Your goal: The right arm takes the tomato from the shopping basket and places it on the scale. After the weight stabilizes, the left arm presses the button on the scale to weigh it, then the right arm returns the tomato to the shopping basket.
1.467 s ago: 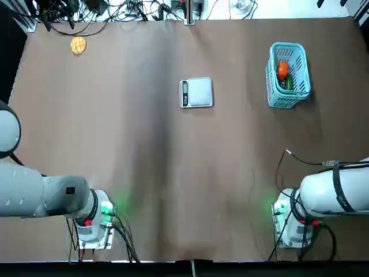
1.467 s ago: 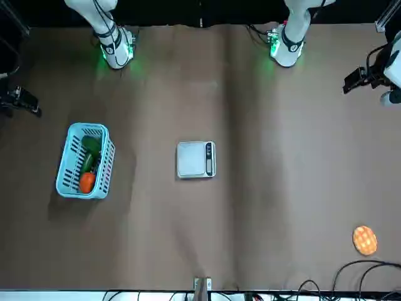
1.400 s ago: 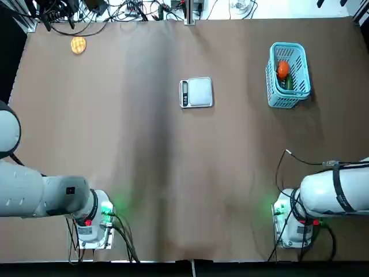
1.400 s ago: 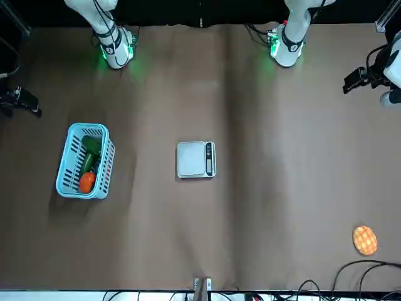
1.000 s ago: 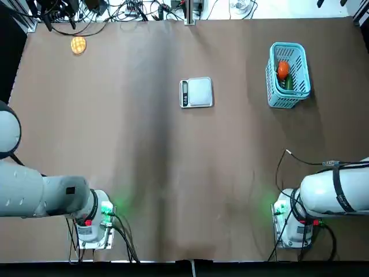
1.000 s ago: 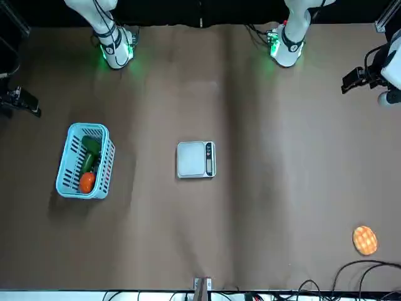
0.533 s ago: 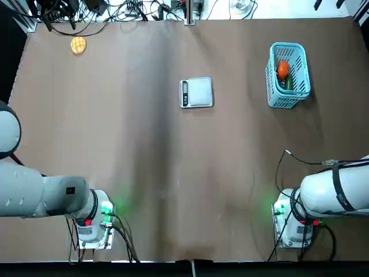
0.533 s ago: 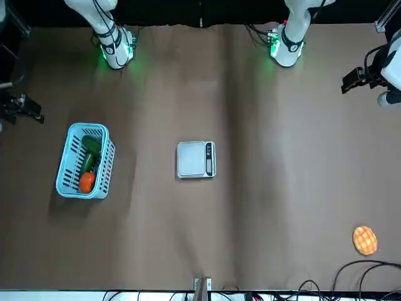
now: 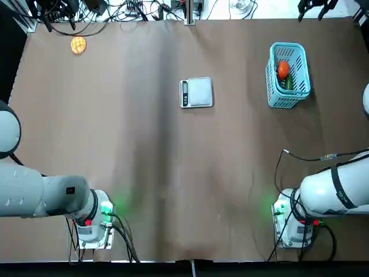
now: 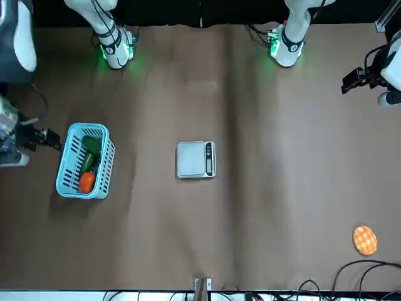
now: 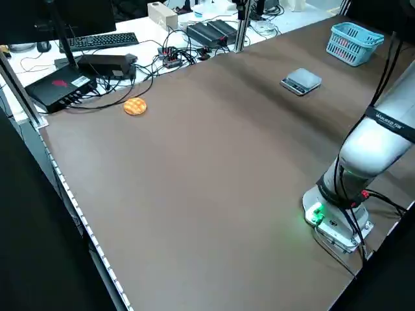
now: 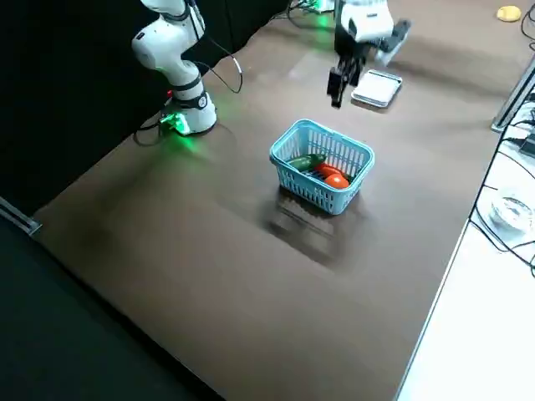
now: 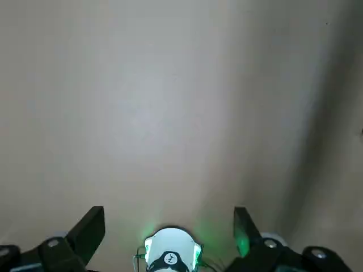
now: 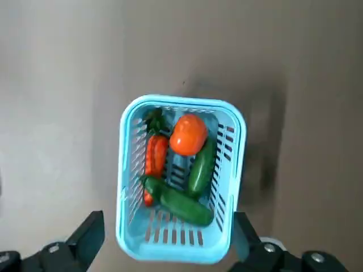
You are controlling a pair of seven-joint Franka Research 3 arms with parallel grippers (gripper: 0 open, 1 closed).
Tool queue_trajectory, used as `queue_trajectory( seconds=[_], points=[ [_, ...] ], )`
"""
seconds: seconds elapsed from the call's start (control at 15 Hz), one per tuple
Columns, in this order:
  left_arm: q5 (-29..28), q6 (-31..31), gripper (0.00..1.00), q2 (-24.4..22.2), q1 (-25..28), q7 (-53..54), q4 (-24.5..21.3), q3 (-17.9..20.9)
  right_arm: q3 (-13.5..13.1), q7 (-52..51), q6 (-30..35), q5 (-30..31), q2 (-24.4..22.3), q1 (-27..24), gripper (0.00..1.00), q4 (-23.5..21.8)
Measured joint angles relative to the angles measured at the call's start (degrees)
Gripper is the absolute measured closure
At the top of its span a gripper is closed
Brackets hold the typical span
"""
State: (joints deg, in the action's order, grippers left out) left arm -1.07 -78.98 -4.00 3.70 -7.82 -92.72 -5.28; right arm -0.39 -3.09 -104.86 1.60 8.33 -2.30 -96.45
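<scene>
The brown cloth-covered counter [image 9: 144, 173] carries a small silver-grey square scale [image 9: 196, 92] at centre and a light-blue plastic lattice basket [image 14: 128, 187] well apart from it. The round orange-red tomato [image 14: 188, 134] lies inside the basket among green vegetables. The right claw [image 14: 170, 246] hovers above the basket, fingers spread wide, empty. The left claw [image 13: 170, 243] hangs wide open over bare counter. Cables and a keyboard [image 11: 104, 41] lie on the neighbouring white desk.
</scene>
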Motion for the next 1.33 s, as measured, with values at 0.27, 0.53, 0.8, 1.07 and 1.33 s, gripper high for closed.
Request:
queue_trajectory(
  seconds=[0.27,0.53,0.8,1.07,1.33],
  points=[
    [0.00,0.00,0.00,0.00,0.00,0.00,-0.05,0.01,-0.29,1.81,-10.56,0.00,0.63,-0.58,0.00,-10.53],
    [0.00,0.00,0.00,0.00,0.01,0.00,-0.07,0.03,-0.24,8.72,-15.05,0.00,3.21,-0.63,0.02,-14.74],
    [0.00,0.00,0.00,0.00,0.02,0.00,-0.09,0.04,-0.24,13.14,-19.66,0.00,6.73,-0.64,0.00,-15.07],
    [0.00,0.00,0.00,0.00,0.02,0.00,-0.10,0.04,-0.20,17.36,-22.85,0.00,8.65,-0.63,0.00,-15.36],
    [0.00,0.00,0.00,0.00,0.02,0.00,-0.11,0.05,-0.20,21.02,-26.10,0.01,11.27,-0.63,0.00,-15.46]
  ],
)
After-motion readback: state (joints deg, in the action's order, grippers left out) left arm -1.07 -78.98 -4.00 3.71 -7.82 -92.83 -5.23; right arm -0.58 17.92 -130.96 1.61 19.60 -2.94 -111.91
